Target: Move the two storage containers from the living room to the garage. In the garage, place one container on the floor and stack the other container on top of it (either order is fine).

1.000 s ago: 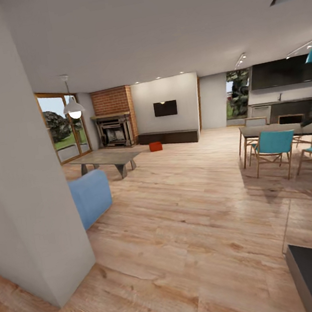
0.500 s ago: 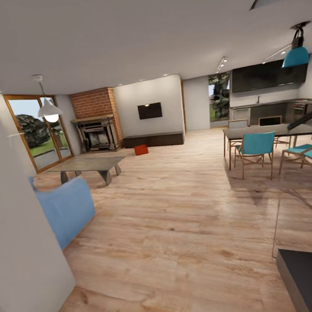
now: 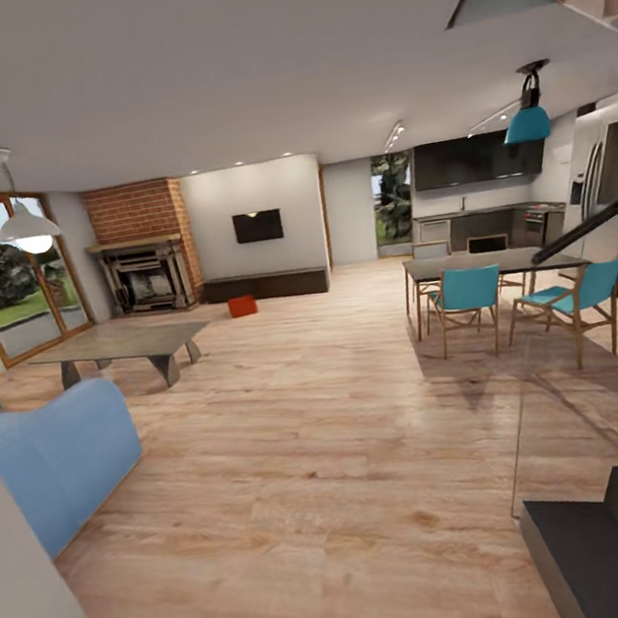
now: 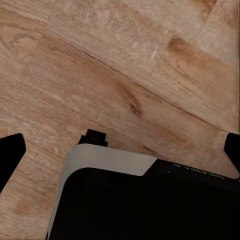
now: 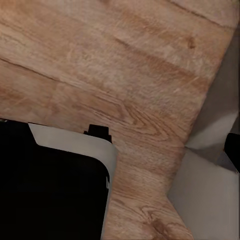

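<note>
Still in transit: one orange bin [image 3: 242, 306] sits far ahead on the plank floor [image 3: 350, 442] by the low cabinet [image 3: 265, 285]. Both grippers are open and empty. Next, probably, drive closer before reaching.

Home living room [image 3: 292, 391]: brick fireplace [image 3: 145, 260], TV [image 3: 257, 225]

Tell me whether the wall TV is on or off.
Apparently off: the wall TV shows a plain black screen, with a small light spot at its top edge.
</note>
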Controlling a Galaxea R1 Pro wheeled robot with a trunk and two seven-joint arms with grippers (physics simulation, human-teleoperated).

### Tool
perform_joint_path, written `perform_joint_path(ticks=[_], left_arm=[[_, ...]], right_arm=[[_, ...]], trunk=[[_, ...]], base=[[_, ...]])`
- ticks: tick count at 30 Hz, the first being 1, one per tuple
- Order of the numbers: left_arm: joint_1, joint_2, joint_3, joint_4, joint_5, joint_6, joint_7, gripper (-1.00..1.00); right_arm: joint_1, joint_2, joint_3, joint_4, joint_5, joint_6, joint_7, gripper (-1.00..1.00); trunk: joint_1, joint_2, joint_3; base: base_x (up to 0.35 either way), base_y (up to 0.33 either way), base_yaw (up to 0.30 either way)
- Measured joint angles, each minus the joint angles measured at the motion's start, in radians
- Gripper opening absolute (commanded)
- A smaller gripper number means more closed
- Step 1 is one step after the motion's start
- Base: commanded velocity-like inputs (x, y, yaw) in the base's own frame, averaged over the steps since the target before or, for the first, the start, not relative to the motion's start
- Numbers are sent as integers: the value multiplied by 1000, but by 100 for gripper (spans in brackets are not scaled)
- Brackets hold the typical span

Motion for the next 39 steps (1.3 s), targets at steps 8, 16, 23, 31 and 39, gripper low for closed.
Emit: perform_joint_path(ticks=[8, 16, 23, 31, 39], left_arm=[[0, 0, 0, 0, 0, 0, 0, 100], [0, 1, 0, 0, 0, 0, 0, 100], [0, 1, 0, 0, 0, 0, 0, 100], [0, 0, 0, 0, 0, 0, 0, 100], [0, 1, 0, 0, 0, 0, 0, 100]], right_arm=[[0, -1, 2, 0, 1, 2, -1, 100], [0, -1, 3, 0, 2, 2, -1, 100], [0, 0, 3, 0, 2, 2, -1, 100], [0, 7, -1, 0, 5, 3, -1, 100], [0, 4, -3, 0, 5, -1, -2, 100]], trunk=[[0, 0, 0], [0, 0, 0], [0, 0, 0], [0, 0, 0], [0, 0, 0]], base=[[322, 0, -30], [322, 0, -1], [322, 0, 0], [322, 0, 1], [322, 0, 196]])
